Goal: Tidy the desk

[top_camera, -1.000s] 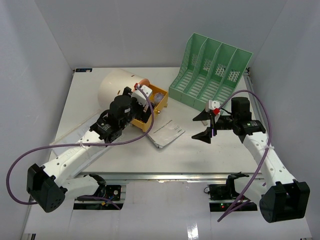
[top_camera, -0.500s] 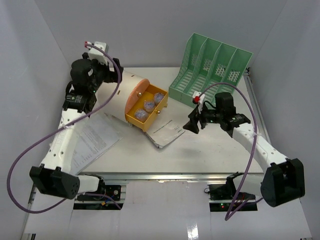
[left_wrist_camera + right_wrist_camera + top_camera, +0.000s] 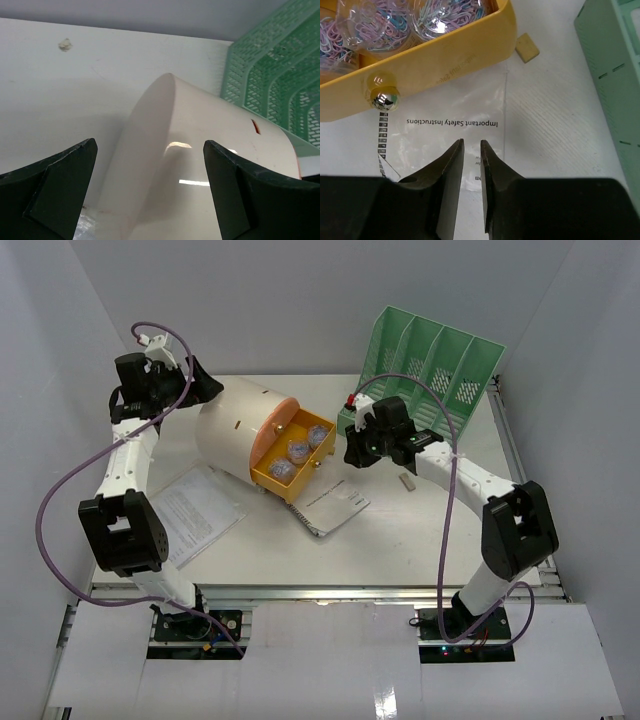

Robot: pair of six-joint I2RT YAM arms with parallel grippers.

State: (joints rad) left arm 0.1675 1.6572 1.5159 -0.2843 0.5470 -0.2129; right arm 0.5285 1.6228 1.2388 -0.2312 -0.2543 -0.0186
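Observation:
The white desk (image 3: 420,530) carries a cream cylindrical drawer box (image 3: 235,425) lying on its side, its yellow drawer (image 3: 292,458) pulled out and holding clear tubs of paper clips (image 3: 297,451). My left gripper (image 3: 195,380) hangs open above the box's back end; in the left wrist view the cream box (image 3: 200,165) fills the space under my left gripper (image 3: 150,145). My right gripper (image 3: 350,455) hovers just right of the drawer, above a safety booklet (image 3: 450,122). Its jaws are drawn to a narrow slit with nothing between them, near the drawer's knob (image 3: 383,97).
A mint-green file rack (image 3: 425,380) stands at the back right, close to my right arm. A small tan block (image 3: 407,479) lies in front of it. A printed sheet (image 3: 198,508) lies at the left front, and the booklet (image 3: 333,508) rests below the drawer.
My left arm swung from the drawer front up to the back left, uncovering the printed sheet. My right arm moved left to the drawer and its jaws closed from wide to a slit.

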